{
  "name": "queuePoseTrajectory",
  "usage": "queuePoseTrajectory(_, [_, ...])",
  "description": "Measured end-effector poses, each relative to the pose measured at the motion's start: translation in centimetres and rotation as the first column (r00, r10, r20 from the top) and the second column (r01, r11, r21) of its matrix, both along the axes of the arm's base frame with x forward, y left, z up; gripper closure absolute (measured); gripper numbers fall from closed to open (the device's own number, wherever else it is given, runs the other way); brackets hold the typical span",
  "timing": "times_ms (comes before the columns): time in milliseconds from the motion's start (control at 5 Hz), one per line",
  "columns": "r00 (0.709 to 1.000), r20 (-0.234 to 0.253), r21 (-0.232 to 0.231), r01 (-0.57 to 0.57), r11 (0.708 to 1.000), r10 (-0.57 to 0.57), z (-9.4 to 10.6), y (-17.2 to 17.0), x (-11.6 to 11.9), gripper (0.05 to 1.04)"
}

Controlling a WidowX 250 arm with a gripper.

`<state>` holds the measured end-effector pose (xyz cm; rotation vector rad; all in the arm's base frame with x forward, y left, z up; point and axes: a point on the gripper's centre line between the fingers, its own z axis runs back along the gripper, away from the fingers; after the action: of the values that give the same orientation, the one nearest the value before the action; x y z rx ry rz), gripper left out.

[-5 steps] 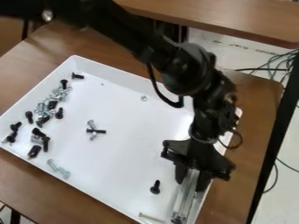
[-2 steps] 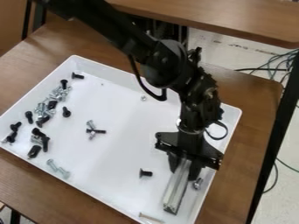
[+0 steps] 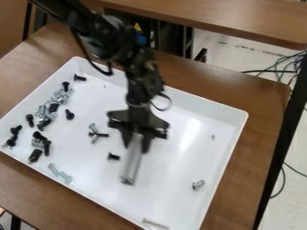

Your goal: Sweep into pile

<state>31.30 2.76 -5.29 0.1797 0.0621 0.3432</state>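
My gripper [image 3: 137,140] hangs over the middle of the white tray [image 3: 174,202], shut on a silver metal bar [image 3: 131,162] that points down toward the tray floor. A black screw [image 3: 114,156] lies just left of the bar. Further left is a small cluster of black and silver screws [image 3: 96,134]. Many black and silver screws [image 3: 53,108] are gathered along the tray's left side, with two silver bolts [image 3: 60,173] near the lower left wall. A silver screw [image 3: 198,184] lies at the right, and a long pale screw [image 3: 155,223] near the bottom corner.
The tray's raised walls surround the work area on a brown wooden table [image 3: 264,103]. Another wooden tabletop [image 3: 228,20] stands behind. Cables [image 3: 287,67] lie on the floor at the right.
My gripper and the bar have moved left from the tray's right side to its middle. The lone black screw has shifted left and up, and the silver screw at the right is uncovered.
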Motion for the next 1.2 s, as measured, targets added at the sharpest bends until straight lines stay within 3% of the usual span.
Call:
queuePoseTrajectory(400, [1.0, -0.001, 0.064, -0.001, 0.998, 0.001, 0.1, 9.5, -0.8, 0.732])
queuePoseTrajectory(600, [0.998, -0.056, 0.08, 0.031, 0.996, -0.026, 0.2, 15.2, -1.7, 0.732])
queuePoseTrajectory(800, [0.992, -0.112, 0.083, 0.068, 0.994, -0.058, 0.3, 17.5, -2.2, 0.732])
queuePoseTrajectory(1000, [0.992, -0.109, 0.079, 0.076, 0.994, -0.067, 0.5, 17.4, -2.1, 0.732])
queuePoseTrajectory(1200, [0.993, -0.083, 0.06, 0.087, 0.994, -0.081, 0.7, 15.1, -1.7, 0.733])
